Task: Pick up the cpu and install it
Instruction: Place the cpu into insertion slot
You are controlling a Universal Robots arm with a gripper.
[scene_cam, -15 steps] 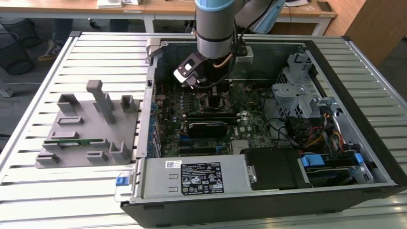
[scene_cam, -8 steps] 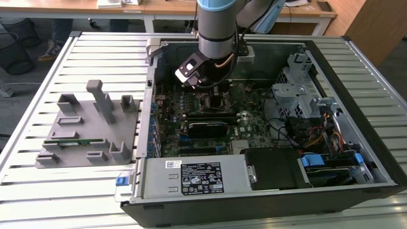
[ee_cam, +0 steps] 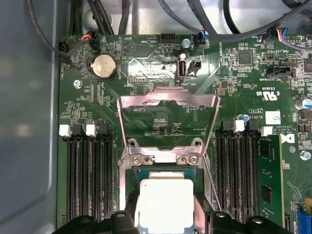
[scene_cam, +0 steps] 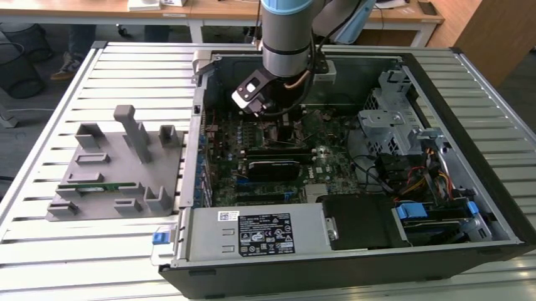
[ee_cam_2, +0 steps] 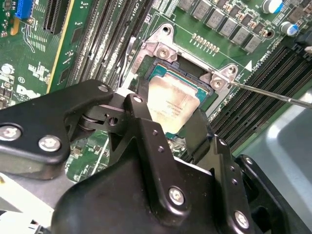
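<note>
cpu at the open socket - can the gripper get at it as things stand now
Likely yes: the gripper hangs right over the cpu, the load plate is swung up out of the way, and nothing lies between them.

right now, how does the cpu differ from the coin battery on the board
Shape: the cpu is square, the battery round. Size: the cpu looks larger than the battery. State: the cpu is gripped by the tool over the open socket; the battery sits on the board, clear of the tool. Both show a pale metal top.
</note>
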